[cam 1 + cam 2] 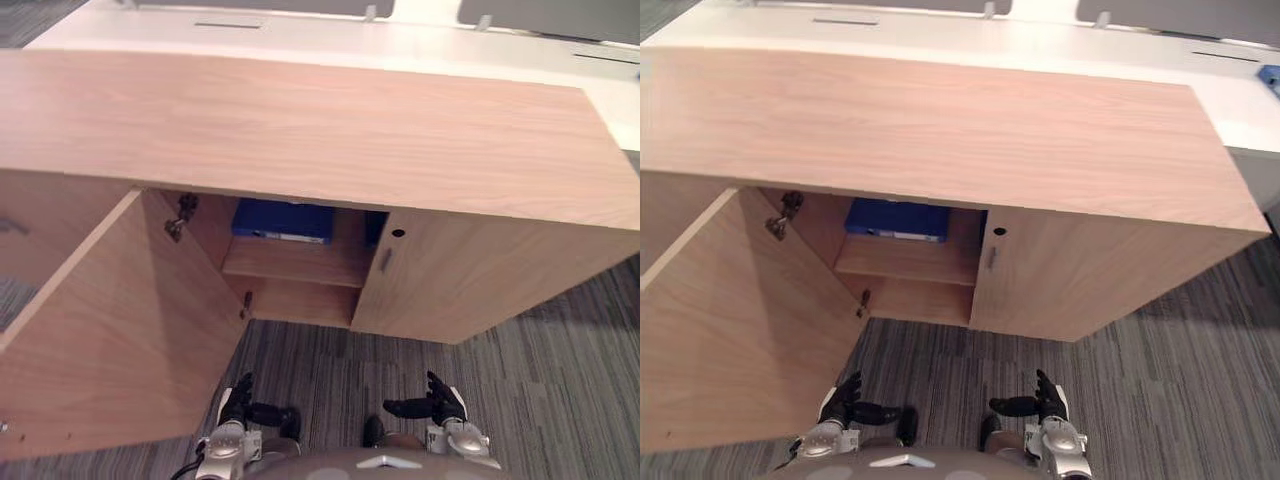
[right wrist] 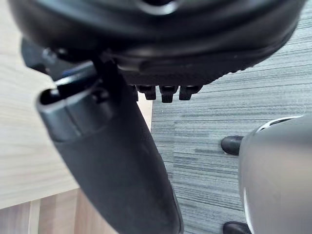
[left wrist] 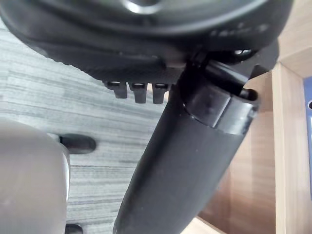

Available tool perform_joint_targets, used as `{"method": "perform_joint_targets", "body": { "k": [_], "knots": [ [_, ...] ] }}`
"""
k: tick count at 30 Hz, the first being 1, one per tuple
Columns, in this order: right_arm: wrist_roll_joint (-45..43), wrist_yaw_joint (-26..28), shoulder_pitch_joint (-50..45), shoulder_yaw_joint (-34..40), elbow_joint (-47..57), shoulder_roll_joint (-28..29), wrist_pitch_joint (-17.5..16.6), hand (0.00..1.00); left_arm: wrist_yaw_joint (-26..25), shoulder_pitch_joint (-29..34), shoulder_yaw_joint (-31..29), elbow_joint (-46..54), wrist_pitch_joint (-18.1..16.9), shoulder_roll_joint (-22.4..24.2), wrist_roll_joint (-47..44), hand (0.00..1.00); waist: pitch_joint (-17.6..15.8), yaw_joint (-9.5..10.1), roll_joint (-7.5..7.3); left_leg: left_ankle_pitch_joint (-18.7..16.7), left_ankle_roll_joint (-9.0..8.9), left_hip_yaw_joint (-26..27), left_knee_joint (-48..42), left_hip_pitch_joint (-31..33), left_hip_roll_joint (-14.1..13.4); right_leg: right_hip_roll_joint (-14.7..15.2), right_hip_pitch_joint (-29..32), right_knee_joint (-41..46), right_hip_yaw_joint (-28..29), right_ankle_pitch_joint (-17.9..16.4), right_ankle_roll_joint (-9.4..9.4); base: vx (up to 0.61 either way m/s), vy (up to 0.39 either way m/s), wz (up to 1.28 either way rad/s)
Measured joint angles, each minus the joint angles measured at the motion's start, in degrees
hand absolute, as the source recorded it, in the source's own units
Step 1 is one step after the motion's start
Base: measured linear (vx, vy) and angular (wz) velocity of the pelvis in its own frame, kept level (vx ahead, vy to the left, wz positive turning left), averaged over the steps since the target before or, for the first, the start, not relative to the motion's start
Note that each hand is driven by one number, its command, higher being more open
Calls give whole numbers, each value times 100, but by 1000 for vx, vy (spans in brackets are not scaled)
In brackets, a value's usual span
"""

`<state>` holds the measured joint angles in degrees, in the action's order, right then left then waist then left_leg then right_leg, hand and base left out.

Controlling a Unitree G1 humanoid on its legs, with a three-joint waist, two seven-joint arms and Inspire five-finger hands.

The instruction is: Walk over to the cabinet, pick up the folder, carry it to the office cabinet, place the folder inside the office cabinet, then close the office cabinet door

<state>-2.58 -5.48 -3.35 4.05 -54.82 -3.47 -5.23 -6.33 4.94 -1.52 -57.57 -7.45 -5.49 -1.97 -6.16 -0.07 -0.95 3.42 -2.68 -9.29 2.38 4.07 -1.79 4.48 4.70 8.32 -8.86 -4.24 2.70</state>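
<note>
The cabinet (image 1: pixel 300 130) stands with one door (image 1: pixel 110 330) swung wide toward the robot's left. To my eye that big panel is the main hazard. It reaches out over the carpet and ends close beside the left hand (image 1: pixel 238 400), at the free end. A push landing there, or coming at an angle, could skid off or leave the door ajar. A push that is too hard could slam it.

The folder (image 1: pixel 283 221) lies flat on the shelf (image 1: pixel 295 262) inside, under the cabinet's top. If its front edge overhangs the shelf, the closing door could catch it. I can't tell from here whether it does.

Both hands hang low in front of the cabinet, the right hand (image 1: pixel 435 402) well apart from the left. The fingers of each are loosely straight, thumbs out, holding nothing.

Counting:
- one cabinet
- two doors, one open and one closed door (image 1: pixel 470 280)
- one shelf
- one blue folder that I can be sure of
- two hands
- two hinges (image 1: pixel 180 215) on the open side
- one small handle (image 1: pixel 385 260) on the closed door
</note>
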Motion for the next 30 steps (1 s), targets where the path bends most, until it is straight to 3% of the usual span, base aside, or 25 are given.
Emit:
{"method": "perform_joint_targets", "body": {
  "k": [2, 3, 4, 6, 8, 9, 13, 20, 25, 30],
  "knots": [
    [-7, -18, 114, 141, -3, 18, 0, 100, -45, -9, -15, 18, 0, 66, -31, 100, -80, 2, 68, 171, -133, -16, -34, 106, -14, -14, 1, 85, -140, -58, -78, -44, -81, 63],
    [-46, -52, 152, 158, -1, 27, -1, 100, -79, -7, -15, 75, -2, 76, -60, 100, -86, -18, 53, 430, -227, 12, 99, 167, 10, 25, 27, 67, -242, -85, -134, -71, -76, 75],
    [-68, -76, 163, 162, 8, 34, -3, 100, -74, -11, -25, 131, 0, 82, -79, 100, -114, -15, 14, 386, -229, 136, 75, 151, 15, 107, 48, 52, -353, -96, -192, -87, -23, 78],
    [-205, -127, 183, 399, 0, 112, 2, 100, -82, -51, -316, 154, 9, 140, -82, 100, -167, -10, -52, -528, 97, 835, -1246, 377, 37, 218, 1, 150, -636, -124, -221, -72, 3, 60],
    [-205, -149, 140, 409, 0, 115, 1, 100, -78, -8, -396, 153, 9, 159, -81, 100, -160, -43, -29, -827, 27, 1023, -1382, 201, 22, 234, -64, 165, -789, -166, -187, -22, 18, 45],
    [-204, -142, 90, 451, -9, 52, 5, 100, -77, 40, -404, 138, 10, 186, -80, 100, -130, -57, 55, -768, 134, 1008, -962, -3, 10, 199, -105, 171, -847, -190, -136, -8, 53, 32],
    [-204, -142, 21, 609, -152, 165, 78, 100, -91, 114, -551, 80, 49, 144, -128, 100, -81, -26, -49, -354, 267, 908, -193, -374, 152, 233, -294, -118, -841, -6, 56, 11, 63, 14],
    [-191, -142, 55, 606, -241, 147, 149, 100, -130, 144, -869, -123, 49, 134, -246, 100, -19, -33, 59, -284, 349, 767, 91, -759, 265, 208, -697, -344, -846, 20, 77, 38, 28, 10],
    [-146, -198, 249, 623, -484, 35, 150, 100, -269, 170, -1901, -103, 49, 80, -754, 100, 12, -17, 32, -274, 334, 559, 115, -868, 248, 161, -923, -455, -833, 15, 61, 9, -29, 21],
    [-80, -245, 281, 618, -482, -59, 147, 100, -592, 351, -3036, 389, 43, -372, -1636, 100, 32, 12, 26, -206, 293, 515, 222, -908, 199, 117, -942, -480, -840, -7, 38, -30, -37, 4]
  ]
}}
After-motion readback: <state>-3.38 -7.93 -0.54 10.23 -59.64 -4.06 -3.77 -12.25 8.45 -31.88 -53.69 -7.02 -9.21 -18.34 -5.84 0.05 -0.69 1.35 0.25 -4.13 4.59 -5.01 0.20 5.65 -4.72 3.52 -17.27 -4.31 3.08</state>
